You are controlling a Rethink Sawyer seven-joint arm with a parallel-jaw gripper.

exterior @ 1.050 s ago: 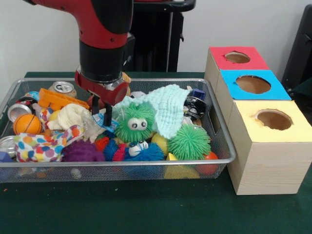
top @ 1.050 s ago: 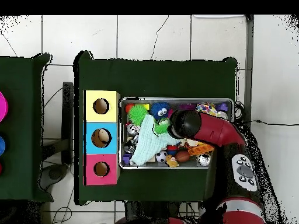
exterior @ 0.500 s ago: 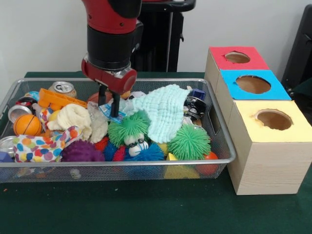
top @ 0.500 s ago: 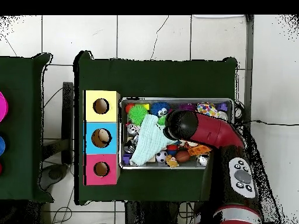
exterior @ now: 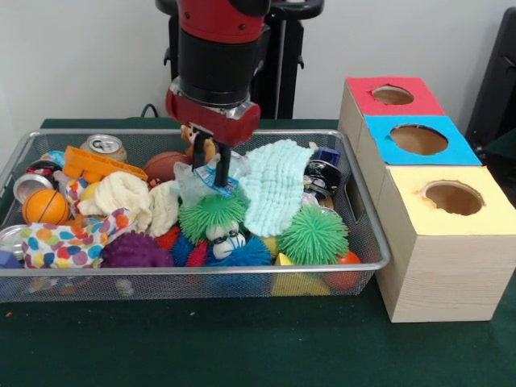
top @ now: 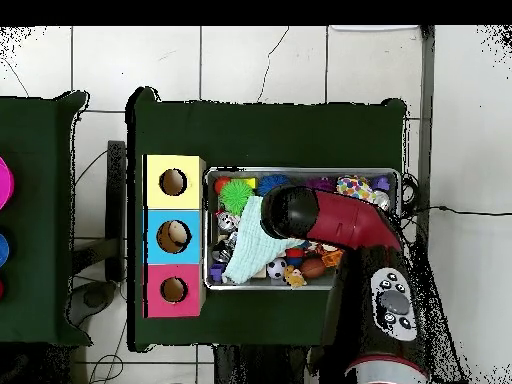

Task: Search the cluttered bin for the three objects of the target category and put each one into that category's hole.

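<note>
My gripper [exterior: 211, 164] is low in the middle of the wire bin [exterior: 201, 272], part open around a crumpled clear wrapper with blue print [exterior: 197, 176] that is down among the toys. Just below it sits a green fuzzy toy [exterior: 211, 216], and a pale green cloth [exterior: 274, 189] lies to its right. In the overhead view the red arm [top: 335, 222] covers the gripper and the bin's middle. To the right of the bin stand the red hole box [exterior: 393, 94], the blue hole box [exterior: 418, 139] and the yellow hole box [exterior: 453, 197].
The bin also holds a green spiky ball [exterior: 314, 235], a purple spiky ball [exterior: 133, 251], a small basketball [exterior: 44, 205], a soda can [exterior: 103, 146], a brown football [exterior: 165, 165], a cream cloth [exterior: 121, 193] and a dotted cloth [exterior: 68, 242].
The gripper has risen a little and moved right towards the boxes, taking the wrapper along. The green fuzzy toy tipped forward, so its eyes now face down.
</note>
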